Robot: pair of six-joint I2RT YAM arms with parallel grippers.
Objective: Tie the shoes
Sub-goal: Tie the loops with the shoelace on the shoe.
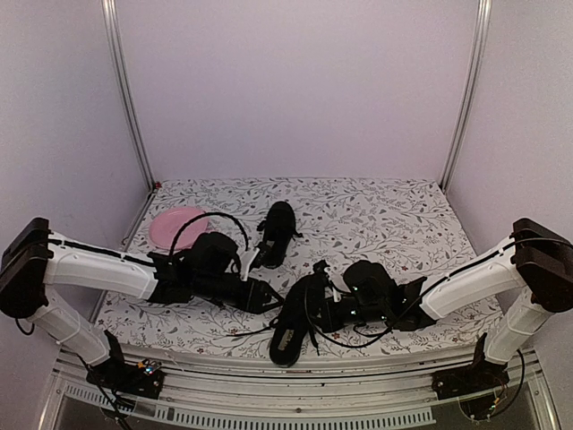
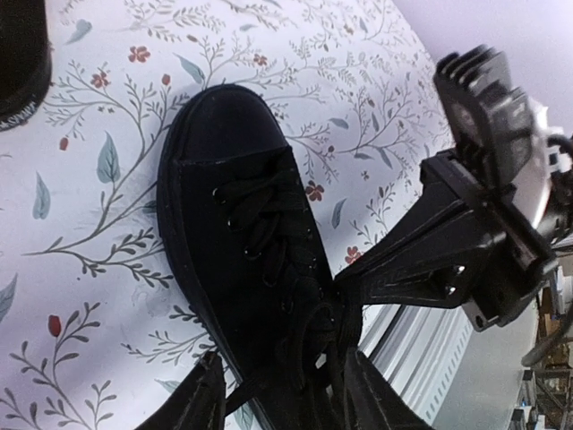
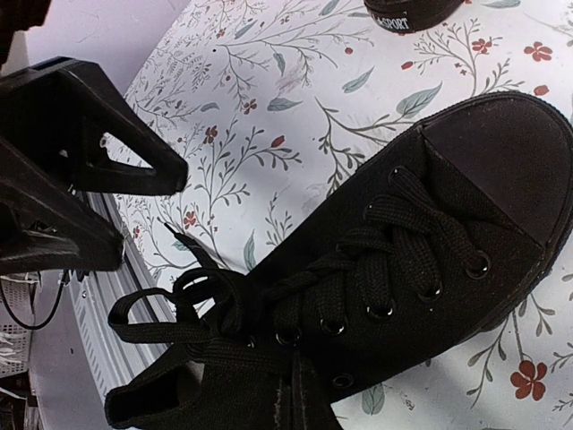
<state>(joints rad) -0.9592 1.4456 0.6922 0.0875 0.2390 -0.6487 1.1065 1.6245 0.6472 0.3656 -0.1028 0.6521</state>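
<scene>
Closest to the lens, the left gripper [image 2: 291,399] stands released, its fingers [image 2: 208,399] spread to either side of the near shoe's [image 2: 242,233] collar and pressing on nothing that I can make out (a loose straddle, I judge, ready to take a lace). Across the collar from it, the right gripper [image 2: 345,279] is clenched, tip down among the loose laces [image 3: 179,305]; whether a strand is pinched there I cannot tell. That shoe lies heel-end at the front edge of the floral cloth [image 1: 376,215], toe away from my left fingers, laced but not knotted, its opening empty. Beyond the left gripper sits the second shoe [image 1: 277,233], untouched. Out past the left wrist is a pink plate [image 1: 166,224], nothing showing on its visible part.
</scene>
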